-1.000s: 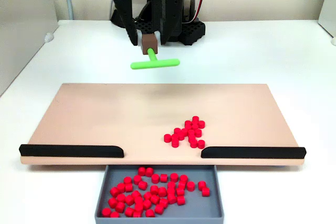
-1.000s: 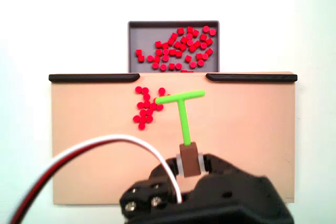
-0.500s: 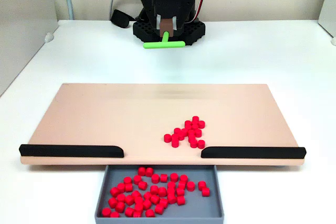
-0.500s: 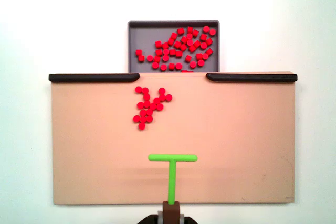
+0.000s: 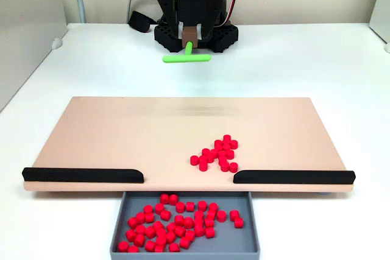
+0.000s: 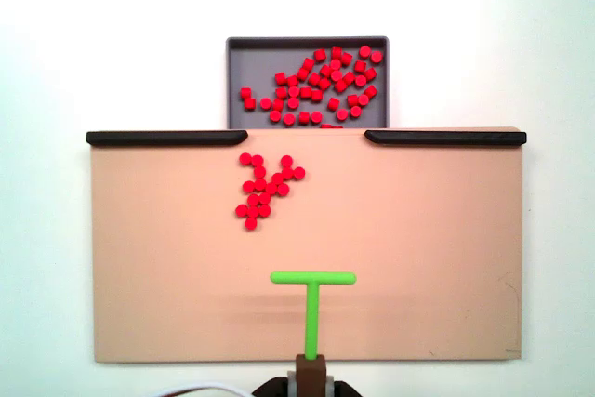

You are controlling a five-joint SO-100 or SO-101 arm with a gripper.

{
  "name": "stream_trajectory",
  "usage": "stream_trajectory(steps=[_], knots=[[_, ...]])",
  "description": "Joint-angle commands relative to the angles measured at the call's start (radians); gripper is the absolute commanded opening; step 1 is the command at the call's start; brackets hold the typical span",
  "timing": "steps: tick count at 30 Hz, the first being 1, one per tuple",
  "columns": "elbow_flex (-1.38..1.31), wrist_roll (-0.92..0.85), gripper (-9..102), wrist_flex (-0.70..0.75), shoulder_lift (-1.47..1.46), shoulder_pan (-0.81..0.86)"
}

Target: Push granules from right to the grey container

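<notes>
Most of the granules (image 6: pixel 316 86) already lie inside the grey container (image 6: pixel 244 58), while a smaller cluster (image 5: pixel 217 153) sits on the tan board (image 5: pixel 122 135) just short of the gap between the two black bars (image 5: pixel 83 175) along the board's edge nearest the container. That layout looks deliberate: the bars act as fences, so anything swept along the board can only drop off through the opening, under which the container's wall is tucked. The cluster lies slightly to one side of the opening, close to the inner end of one bar (image 5: pixel 292 176), so a straight shove might jam some pellets against that bar; an angled sweep toward the gap seems wiser. The gripper (image 5: pixel 190 33) is clenched on the brown handle block of the green T-shaped tool (image 6: pixel 312 299), holding it with the crossbar forward like a rake head. In the view from above, the crossbar hangs over the board's far side from the container, well apart from the cluster, likely a drawn-back pose for lining up a fresh stroke behind the pellets.
</notes>
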Motion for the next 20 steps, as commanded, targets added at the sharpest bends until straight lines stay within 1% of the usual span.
stream_trajectory(steps=[1,10,20], knots=[[-0.006,0.011,0,-0.003,0.015,0.014],[-0.012,0.061,0,-0.006,-0.031,0.008],[-0.008,0.063,0,-0.006,-0.032,0.014]])
